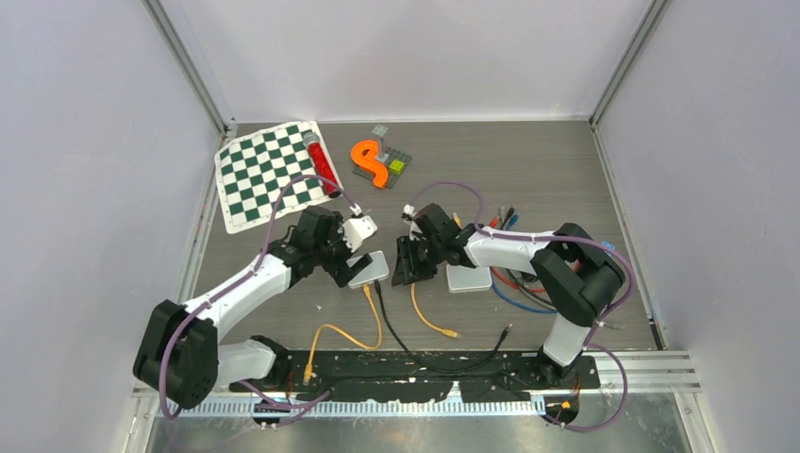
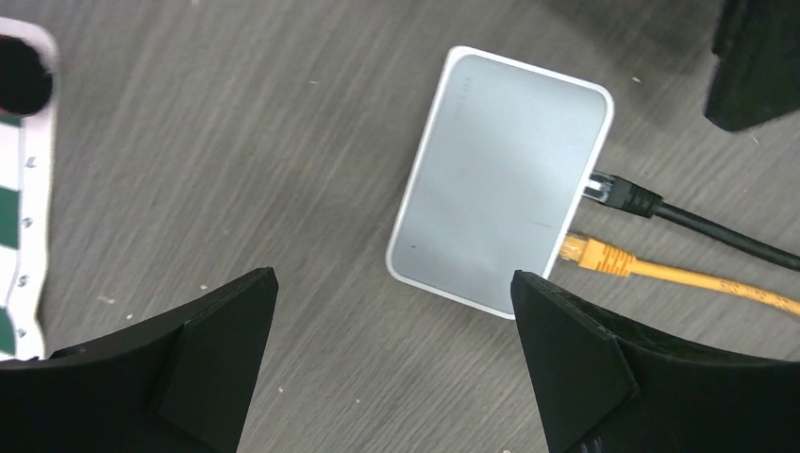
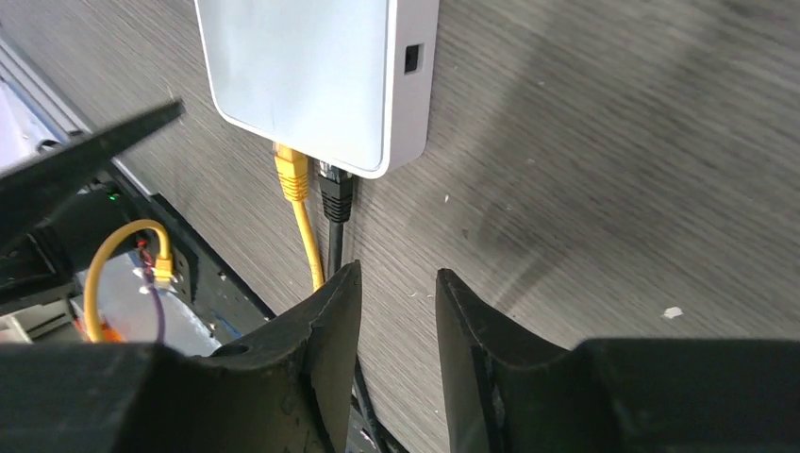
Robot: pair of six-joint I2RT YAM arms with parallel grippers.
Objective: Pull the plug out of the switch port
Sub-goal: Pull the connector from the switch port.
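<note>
Right tool (image 3: 398,288): jaws nearly together with only a narrow slot between them; bare bench shows through the slot and nothing is gripped. It hangs just short of the two plugs, and the black lead runs in under one finger.
Left tool (image 2: 393,281): jaws spread as wide as they go, holding nothing, poised above the switch's end away from the plugs.
Switch (image 2: 500,179): a flat white box with a grey top, lying on the bench (image 1: 528,170) between the two tools.
Black plug (image 3: 337,198): seated in the switch's near edge.
Yellow plug (image 3: 292,175): seated right beside the black one, the two leads trailing towards the arm bases.
Room nearby: a loose yellow cable (image 1: 429,316) lies under the right tool, and a second white box (image 1: 469,278) sits just right of it.
Room farther off: open bench behind the switch; a chess mat (image 1: 264,175) lies at the far left corner with a red tube (image 1: 323,162) on its right edge.
Writing: faint print on the switch top and marks along the mat border are too small to read.
</note>
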